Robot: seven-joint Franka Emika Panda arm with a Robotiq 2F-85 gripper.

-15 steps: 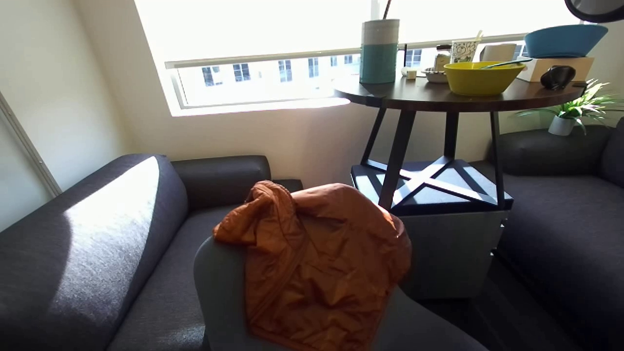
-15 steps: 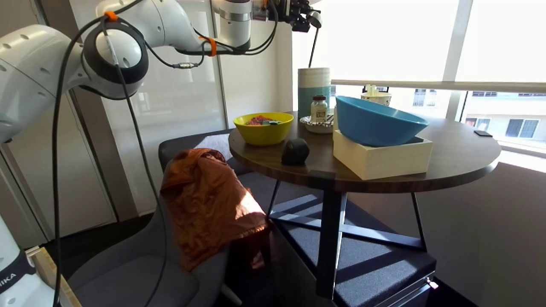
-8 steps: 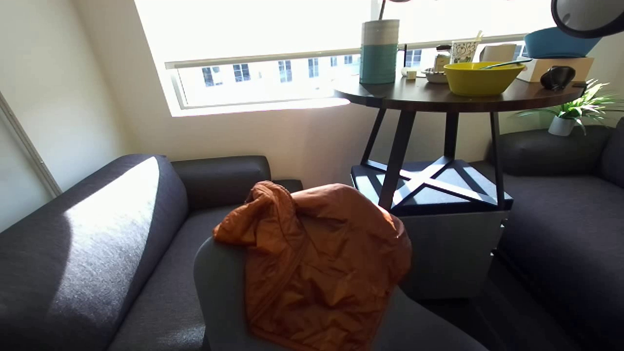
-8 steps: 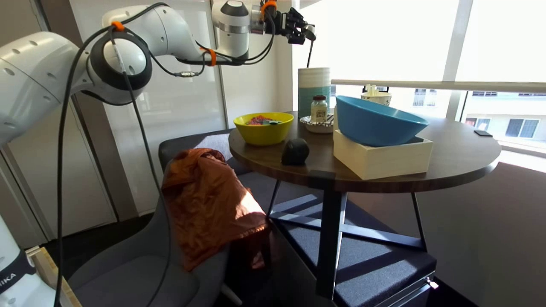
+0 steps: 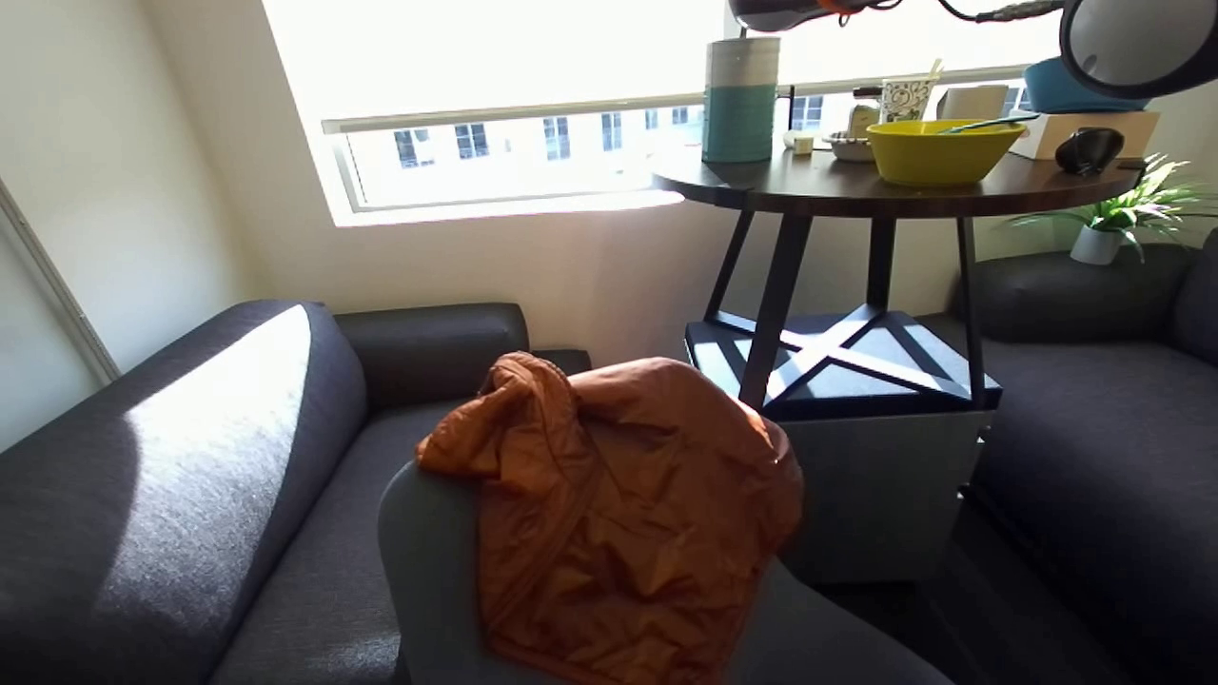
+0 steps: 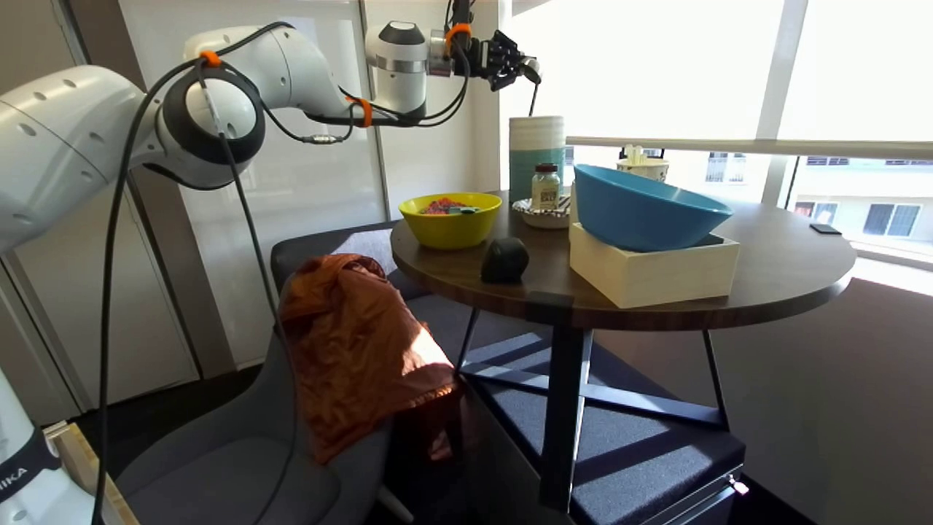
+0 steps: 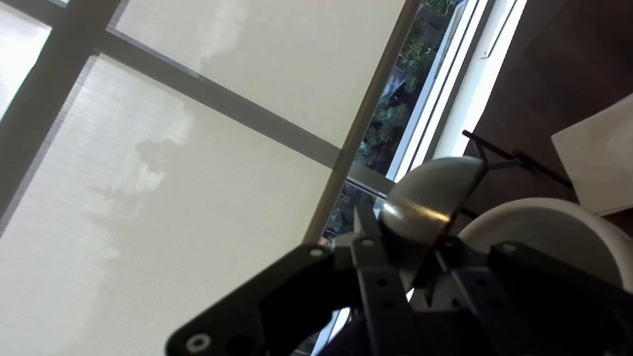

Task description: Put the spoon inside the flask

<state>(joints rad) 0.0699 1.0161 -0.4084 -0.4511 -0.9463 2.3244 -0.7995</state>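
Note:
The flask (image 6: 536, 157) stands upright on the table, teal below and cream above; it also shows in an exterior view (image 5: 740, 105). Its cream rim (image 7: 539, 203) lies at the right in the wrist view. My gripper (image 6: 523, 67) is above the flask and opening around the spoon's metal bowl (image 7: 430, 198). The spoon's dark handle (image 6: 533, 100) points down, slightly tilted, to the flask's mouth. Its lower end is hidden at the rim, so I cannot see how deep it reaches. In an exterior view my gripper is out of the picture and most of the spoon is out of sight; a bit of handle (image 5: 743, 32) shows.
A yellow bowl (image 6: 450, 230) with red contents stands near the flask. A salt jar (image 6: 544, 188) on a small dish stands close to it. A blue bowl (image 6: 649, 208) rests tilted on a wooden box (image 6: 656, 277). A dark object (image 6: 504, 260) sits at the table's edge.
My gripper has moved down with the spoon in it. Less of the handle shows above the flask's rim. The arm has come lower into an exterior view. The flask has not moved.

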